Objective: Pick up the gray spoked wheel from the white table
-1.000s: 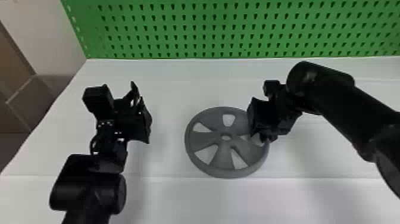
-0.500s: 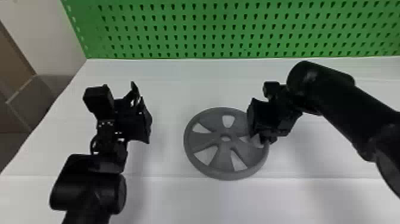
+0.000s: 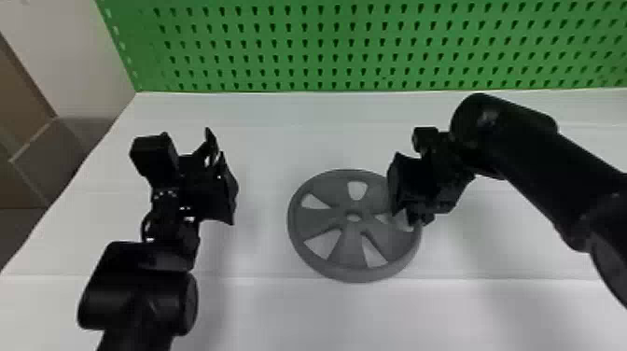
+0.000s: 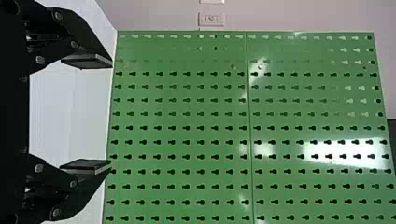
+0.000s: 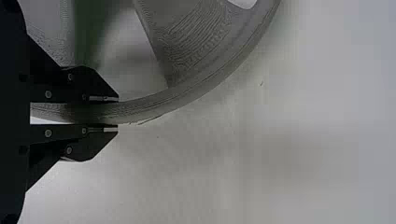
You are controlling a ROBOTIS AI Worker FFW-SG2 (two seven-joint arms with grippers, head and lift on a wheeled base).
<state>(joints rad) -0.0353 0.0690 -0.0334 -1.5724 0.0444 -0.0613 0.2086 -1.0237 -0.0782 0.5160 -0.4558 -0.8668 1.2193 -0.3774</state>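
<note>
Gray round spoked wheel point(image 3: 346, 247) to report just right of centre, on or slightly above smooth white table point(image 3: 280, 317), can't tell which. Got black two-fingered right gripper point(image 3: 409, 214) clamped on right part of rim. Got matching black left gripper point(image 3: 221, 175) at left, fingers wide apart, well apart from wheel. See green perforated board point(image 3: 326, 50) at far side

one gray spoked wheel point(image 3: 311, 223), five broad spokes point(image 3: 347, 247), two black arms point(image 3: 536, 140), one white tabletop point(image 3: 261, 312), two green perforated panels point(image 4: 187, 135)
</note>
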